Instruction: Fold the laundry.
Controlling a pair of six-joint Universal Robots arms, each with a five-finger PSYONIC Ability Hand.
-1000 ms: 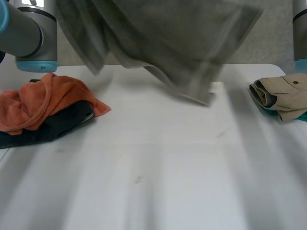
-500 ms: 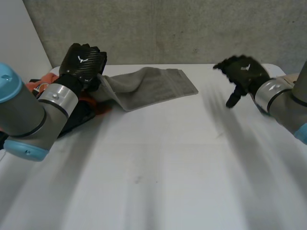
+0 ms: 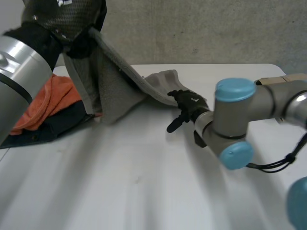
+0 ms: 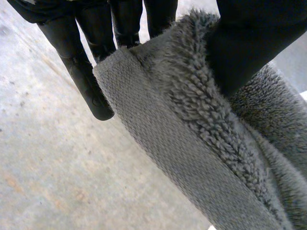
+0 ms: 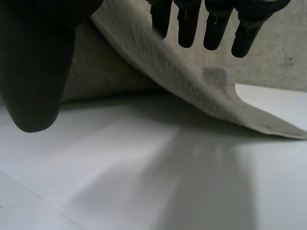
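- Orange cloth [image 3: 48,103] is lying crumpled on a dark garment [image 3: 57,127] at the table's left side, just beside the hanging part of the grey towel [image 3: 115,91].
- Beige garment [image 3: 295,77] is sitting at the far right edge, and the right arm [image 3: 244,117] is reaching across in front of it and covering much of it.
- White table [image 3: 144,182] is carrying everything, and a rough concrete wall [image 3: 201,33] is standing behind it.
- The grey towel is hanging from the raised left hand [image 3: 62,19] and sloping down to the table, where its far end is resting near the middle of the far edge.
- In the left wrist view the left hand [image 4: 249,38] is pinching the towel's [image 4: 192,143] hemmed edge, with the thumb pressing the pile against the fingers.
- The right hand [image 3: 189,105] is hovering low over the table at the towel's lower end.
- In the right wrist view the right hand [image 5: 33,72] is holding nothing: its fingers are hanging fairly straight and well apart from the thumb, above the towel's [image 5: 144,52] lifted edge and the table [image 5: 144,182].
- Whether those fingertips are brushing the cloth is hard to tell from this angle.
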